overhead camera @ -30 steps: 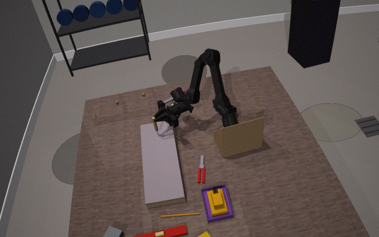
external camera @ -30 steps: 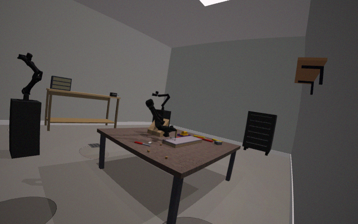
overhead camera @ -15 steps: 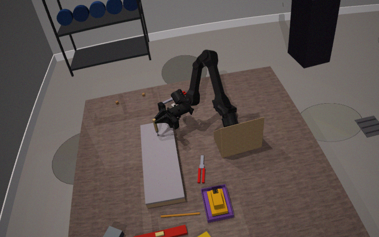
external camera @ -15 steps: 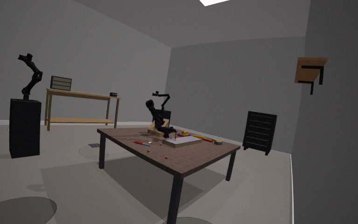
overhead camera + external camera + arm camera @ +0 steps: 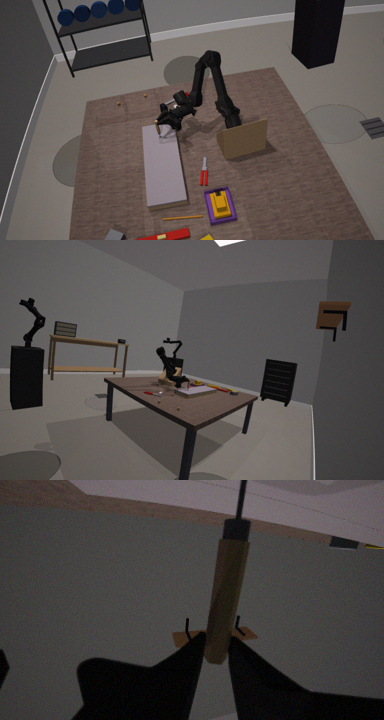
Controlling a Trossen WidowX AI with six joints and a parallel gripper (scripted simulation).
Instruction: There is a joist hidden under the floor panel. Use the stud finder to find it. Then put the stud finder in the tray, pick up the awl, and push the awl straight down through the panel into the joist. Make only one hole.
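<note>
Right, eyes on the far end of the grey floor panel (image 5: 164, 166), where the arm (image 5: 219, 84) bends down low and the claw (image 5: 161, 122) has its jaws pinched on the wooden handle of the awl (image 5: 156, 126). The awl stands close to upright, steel tip down at the panel's surface near that end; whether it has gone in, I cannot tell from here.

Around it on the bench (image 5: 283, 175): a cardboard sheet (image 5: 243, 141) stands on edge right in front of the arm's base, hiding the foot of it from the overhead camera. Red-handled pliers (image 5: 203, 175) lie beside the panel's right edge, apart from it. A pencil (image 5: 182, 217) lies just past the panel's near end, and a red level (image 5: 167, 234) sits at the bench edge with a grey block (image 5: 114, 234) beside it. Two little wooden cubes (image 5: 118, 103) sit well clear, beyond the panel. Nothing crowds the awl itself.

Containers: the purple tray (image 5: 210, 217) holds the yellow stud finder (image 5: 220, 205), lying flat inside the rim.

The wrist camera gives what the others do not: the two dark fingers closing on the very butt of the handle (image 5: 227, 600), the dark collar and thin shaft (image 5: 242, 500) running away from them. The room view from the side shows the bench's legs (image 5: 186, 452), a wooden worktable (image 5: 84, 341) and two other arms (image 5: 32, 319) on pedestals.
</note>
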